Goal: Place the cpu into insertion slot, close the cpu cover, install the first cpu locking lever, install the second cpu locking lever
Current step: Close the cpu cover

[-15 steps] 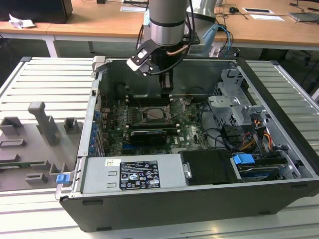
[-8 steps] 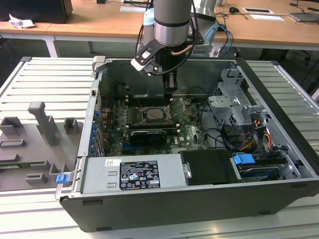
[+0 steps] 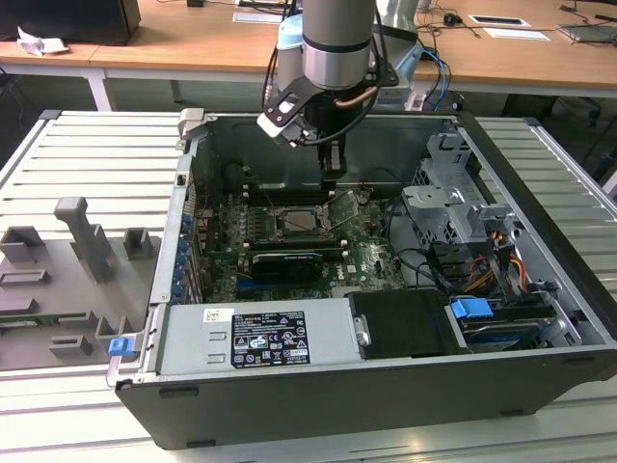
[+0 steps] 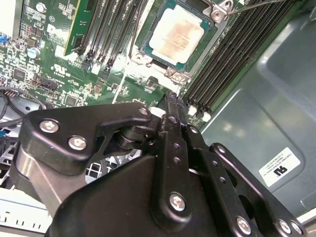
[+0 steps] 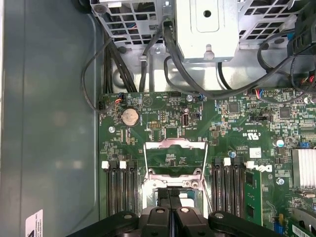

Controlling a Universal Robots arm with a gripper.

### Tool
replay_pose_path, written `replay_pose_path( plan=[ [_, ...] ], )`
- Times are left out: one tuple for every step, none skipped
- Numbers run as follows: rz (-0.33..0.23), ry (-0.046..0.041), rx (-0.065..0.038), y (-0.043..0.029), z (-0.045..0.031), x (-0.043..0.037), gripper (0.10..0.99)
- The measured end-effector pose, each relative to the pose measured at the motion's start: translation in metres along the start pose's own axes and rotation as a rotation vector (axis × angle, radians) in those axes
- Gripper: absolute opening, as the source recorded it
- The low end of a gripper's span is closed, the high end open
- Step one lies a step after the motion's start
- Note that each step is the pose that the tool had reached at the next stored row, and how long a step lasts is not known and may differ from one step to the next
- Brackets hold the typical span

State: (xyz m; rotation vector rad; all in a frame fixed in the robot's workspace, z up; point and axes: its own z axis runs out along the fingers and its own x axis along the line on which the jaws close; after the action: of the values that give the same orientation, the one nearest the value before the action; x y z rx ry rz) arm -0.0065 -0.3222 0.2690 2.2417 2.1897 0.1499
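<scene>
The cpu point(image 4: 176, 38) lies flat in the insertion slot point(image 3: 301, 223) on the motherboard, its pale silvery-beige face up. The cpu cover point(image 5: 175, 150), a thin metal frame with an open centre, stands swung up off the socket on its hinge; in the exterior view the cpu cover point(image 3: 345, 205) stands at the socket's right side. A thin wire locking lever point(image 4: 247, 5) sticks out past one socket corner. My gripper point(image 4: 170, 98) hangs above the board near the socket edge, fingers point(image 5: 163, 201) pressed together, holding nothing. In the exterior view the gripper point(image 3: 333, 174) is just behind the socket.
The open PC case has a tall grey wall point(image 4: 266, 89) close to the gripper. Black memory slots point(image 5: 121, 185) flank the socket. A metal drive cage point(image 3: 448, 198) with cables point(image 5: 170, 54) stands at the exterior view's right, and the power supply point(image 3: 260, 338) is in front.
</scene>
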Motion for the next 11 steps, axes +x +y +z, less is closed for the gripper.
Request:
replay_pose_path(
  plan=[
    [0.0, 0.0, 0.0, 0.0002, 0.0, 0.0, 0.106],
    [0.0, 0.0, 0.0, 0.0005, 0.0, 0.0, 0.106],
    [0.0, 0.0, 0.0, 0.0009, 0.0001, 0.0, 0.106],
    [0.0, -0.0001, 0.0, 0.0012, 0.0001, 0.0, 0.106],
    [0.0, -0.0001, 0.0, 0.0016, 0.0001, 0.0, 0.106],
    [0.0, 0.0, 0.0, 0.003, 0.0002, 0.0001, 0.106],
    [0.0, -0.0001, 0.0, 0.005, 0.0004, 0.0001, 0.106],
    [0.0, 0.0, 0.001, 0.0075, 0.0005, 0.0001, 0.106],
    [0.0, -0.0001, 0.001, 0.0085, 0.0006, 0.0002, 0.106],
    [0.0, 0.0, 0.001, 0.0095, 0.0007, 0.0002, 0.106],
    [0.0, -0.0001, 0.001, 0.01, 0.0007, 0.0002, 0.106]
  ],
)
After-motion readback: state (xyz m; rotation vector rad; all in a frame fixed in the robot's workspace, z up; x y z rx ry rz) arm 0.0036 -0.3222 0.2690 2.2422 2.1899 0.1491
